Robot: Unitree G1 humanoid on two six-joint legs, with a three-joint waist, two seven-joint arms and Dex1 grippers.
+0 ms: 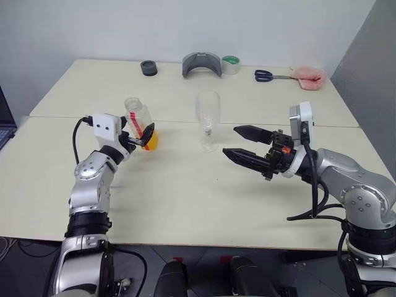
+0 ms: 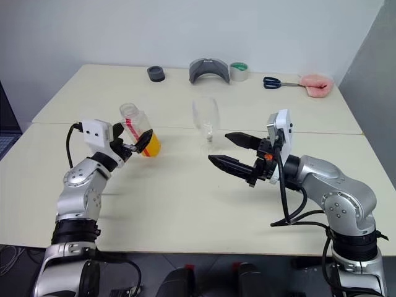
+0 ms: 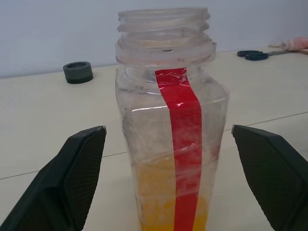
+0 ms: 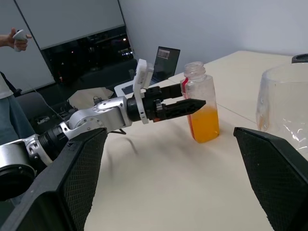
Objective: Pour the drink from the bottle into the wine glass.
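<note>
Right now the bottle [image 3: 171,144] is standing upright on the table [image 1: 185,198], uncapped, with its red strip facing my left wrist and the drink [image 3: 166,207] sitting low in its bottom part. My left gripper [image 1: 139,137] is reaching around it with both fingers spread wide, one on each side of the body, and neither finger [image 3: 72,178] is touching the plastic, so I am holding nothing there. The wine glass [image 1: 208,120] is standing upright just to the right of the bottle, near the seam between the two tabletops, and looks empty. My right gripper [image 1: 241,143] is hovering to the right of the glass, pointing leftward toward it, its two fingers wide apart and gripping nothing. Along the back edge of the table are lying a dark ring [image 1: 148,67], a grey curved piece [image 1: 202,64], a roll of tape [image 1: 231,64], scissors [image 1: 266,75] and a pink cloth [image 1: 309,76]. A person's hand [image 4: 17,37] is showing in the background of the right wrist view.
</note>
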